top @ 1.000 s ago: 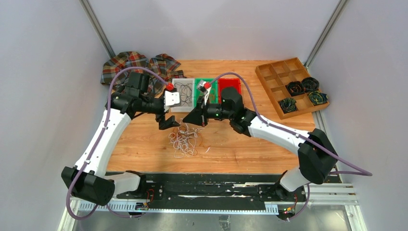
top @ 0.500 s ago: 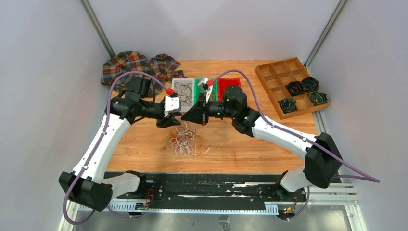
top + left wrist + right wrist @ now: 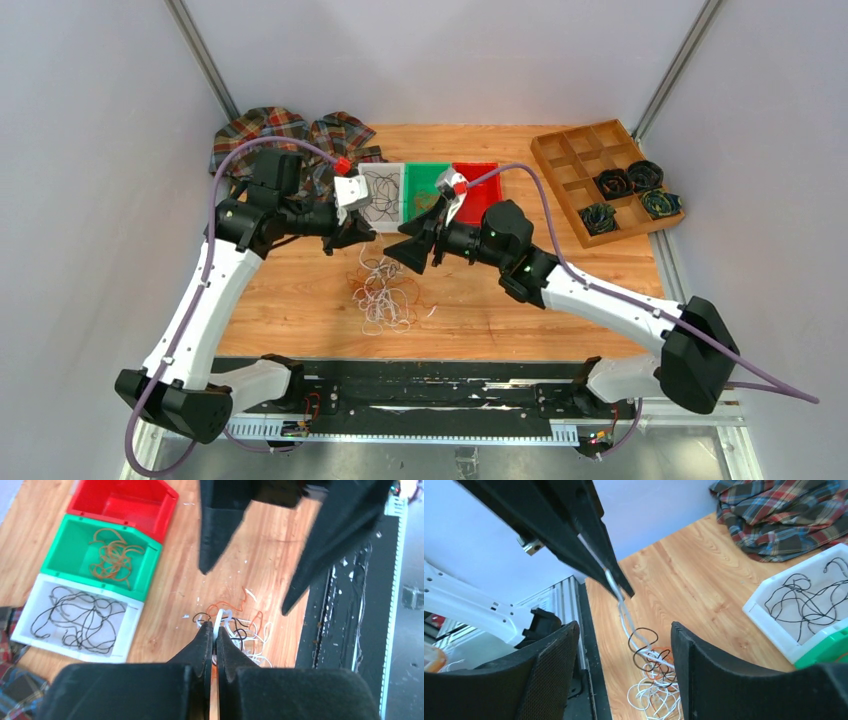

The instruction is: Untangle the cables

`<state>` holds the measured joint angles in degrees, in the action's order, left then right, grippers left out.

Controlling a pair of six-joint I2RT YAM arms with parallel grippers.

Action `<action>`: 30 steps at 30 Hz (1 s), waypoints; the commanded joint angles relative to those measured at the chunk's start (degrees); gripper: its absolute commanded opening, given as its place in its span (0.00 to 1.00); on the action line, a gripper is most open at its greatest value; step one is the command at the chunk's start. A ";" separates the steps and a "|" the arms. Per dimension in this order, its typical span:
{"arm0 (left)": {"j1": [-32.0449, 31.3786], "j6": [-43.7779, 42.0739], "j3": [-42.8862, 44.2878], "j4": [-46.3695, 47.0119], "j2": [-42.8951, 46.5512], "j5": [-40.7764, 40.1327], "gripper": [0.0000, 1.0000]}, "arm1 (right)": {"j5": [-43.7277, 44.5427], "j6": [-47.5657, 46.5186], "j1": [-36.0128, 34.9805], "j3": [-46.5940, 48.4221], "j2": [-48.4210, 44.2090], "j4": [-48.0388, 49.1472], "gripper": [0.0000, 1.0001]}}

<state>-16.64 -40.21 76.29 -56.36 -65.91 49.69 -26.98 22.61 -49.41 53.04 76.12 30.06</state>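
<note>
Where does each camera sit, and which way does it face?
Top external: above and behind, looking down on the table; left arm and right arm show.
Left wrist: looks down at the cables; the shut left fingers pinch a white cable.
Right wrist: faces the left fingers; the open right fingers frame the view.
Both wrist views share the white bin.

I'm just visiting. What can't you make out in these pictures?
- Top view: how the cables cross; the strands are too fine.
- Right wrist view: their lower loops, cut off by the bottom edge.
- Left wrist view: the white strand's held end, hidden inside the left gripper.
</note>
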 commanded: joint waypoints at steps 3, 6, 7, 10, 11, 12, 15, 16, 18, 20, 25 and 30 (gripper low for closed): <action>-0.53 12.17 2.93 6.25 2.57 -3.67 0.01 | 18.50 -11.28 -7.37 -1.58 -1.17 3.91 0.68; -0.74 14.60 3.92 6.26 2.75 -3.52 0.01 | 24.60 -13.72 -9.17 0.04 1.06 5.05 0.68; -0.74 15.13 4.01 6.26 3.06 -3.31 0.01 | 27.24 -14.67 -9.80 0.84 1.93 5.29 0.68; -0.72 16.11 4.35 6.29 4.19 -2.87 0.01 | 32.83 -15.44 -10.27 2.60 4.59 5.49 0.65; -0.74 16.31 4.55 6.33 4.66 -2.80 0.01 | 33.96 -15.56 -10.27 2.63 5.20 6.33 0.65; -0.69 16.48 4.84 6.32 5.12 -2.65 0.00 | 34.67 -15.65 -10.28 2.54 5.92 7.26 0.64; -0.75 17.29 5.58 6.35 6.02 -1.59 0.01 | 35.40 -15.41 -10.36 2.92 7.92 8.59 0.63; -0.76 17.80 6.00 6.34 6.05 -1.24 0.00 | 35.60 -15.24 -10.36 3.09 8.63 8.84 0.63; -0.76 19.05 7.26 6.29 5.58 -0.79 0.00 | 35.44 -14.76 -10.36 2.84 9.91 9.74 0.63; -0.76 19.89 8.99 6.30 4.94 -0.07 0.00 | 34.41 -13.49 -10.36 2.05 10.94 11.15 0.63; -0.76 21.05 14.88 6.31 2.87 0.45 0.01 | 33.48 -10.40 -10.36 -1.19 13.75 15.42 0.63; -0.75 21.47 22.86 6.42 0.13 -0.03 0.01 | 35.78 -8.03 -10.36 -5.92 15.62 18.16 0.61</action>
<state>-17.02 -20.32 92.99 -52.31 -64.69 48.16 6.04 12.27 -58.92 51.31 89.62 45.45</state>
